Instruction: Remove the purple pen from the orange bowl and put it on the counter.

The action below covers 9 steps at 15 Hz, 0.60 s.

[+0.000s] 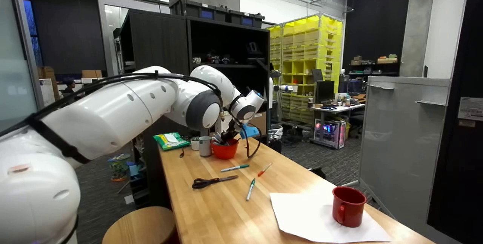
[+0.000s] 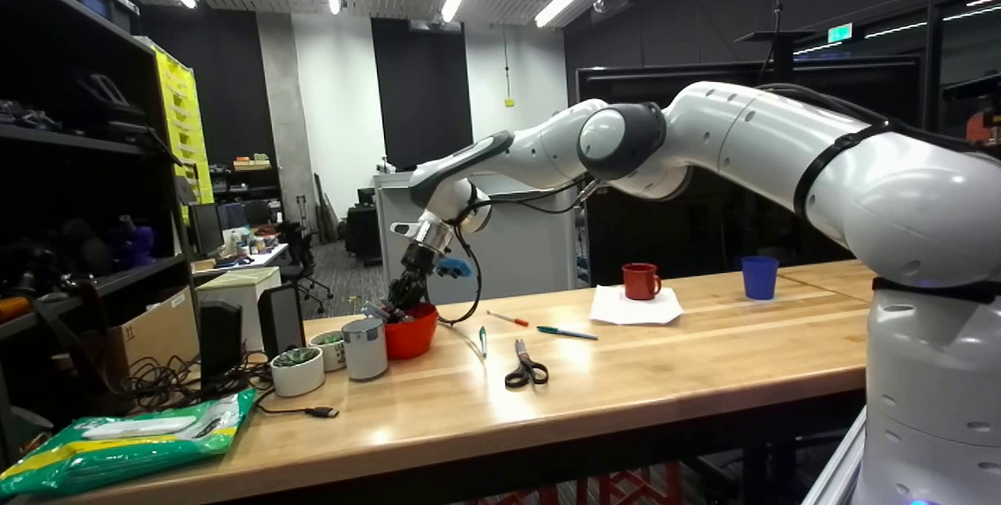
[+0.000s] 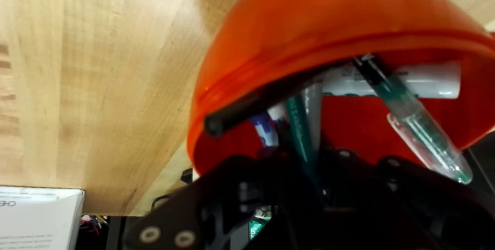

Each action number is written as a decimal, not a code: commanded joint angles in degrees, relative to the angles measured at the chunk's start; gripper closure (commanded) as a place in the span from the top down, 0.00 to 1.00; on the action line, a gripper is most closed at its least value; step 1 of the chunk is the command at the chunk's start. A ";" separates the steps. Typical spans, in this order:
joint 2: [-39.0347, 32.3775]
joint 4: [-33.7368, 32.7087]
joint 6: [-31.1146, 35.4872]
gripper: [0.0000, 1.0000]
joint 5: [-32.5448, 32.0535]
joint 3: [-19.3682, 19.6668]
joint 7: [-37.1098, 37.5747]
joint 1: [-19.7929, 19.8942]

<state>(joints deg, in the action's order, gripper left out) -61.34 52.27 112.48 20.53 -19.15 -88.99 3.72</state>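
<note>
Presumably purple pen, in orange bowl among other pens; likely light, stiff, slick; best taken mid-barrel. Pincer: at bowl's mouth, nearly closed, hold too dark to judge.

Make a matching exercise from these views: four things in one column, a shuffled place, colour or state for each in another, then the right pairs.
Things:
1. mug
2. cup
3. scissors
4. bowl

Clues:
A. black-handled
B. holding pens
C. on the paper
D. blue

Pairs: 1-C; 2-D; 3-A; 4-B
</note>
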 commanded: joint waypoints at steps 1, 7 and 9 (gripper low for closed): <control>1.37 0.78 1.42 0.04 -0.21 0.60 0.22 -1.02; 2.38 1.29 3.31 0.04 0.21 0.29 0.96 -1.34; 2.76 1.44 3.74 0.04 0.39 0.21 1.29 -1.35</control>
<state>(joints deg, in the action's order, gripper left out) -60.64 52.19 115.01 20.52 -19.17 -88.72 2.77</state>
